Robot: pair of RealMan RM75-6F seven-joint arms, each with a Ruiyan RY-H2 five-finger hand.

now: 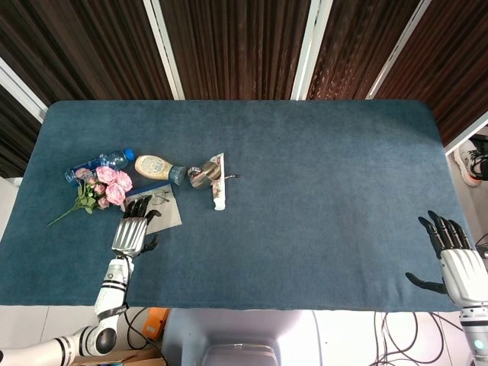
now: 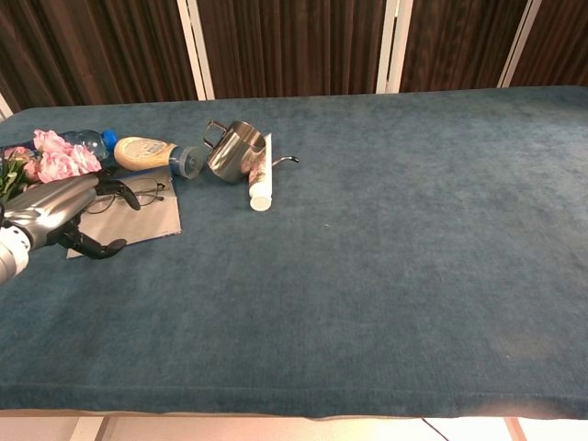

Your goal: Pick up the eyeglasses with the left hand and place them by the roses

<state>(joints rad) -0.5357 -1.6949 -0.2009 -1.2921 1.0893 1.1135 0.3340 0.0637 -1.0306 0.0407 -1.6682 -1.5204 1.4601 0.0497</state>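
Note:
The eyeglasses lie on a grey notebook, just right of the pink roses. My left hand hovers over the notebook's near left corner, fingers spread and pointing at the glasses, with nothing in it. In the chest view its upper finger reaches across the left lens. At the table's near right corner my right hand hangs open and empty; only the head view shows it.
Behind the notebook are a water bottle, a lying sauce bottle, a metal cup and a white tube. The blue tabletop stretches bare to the right.

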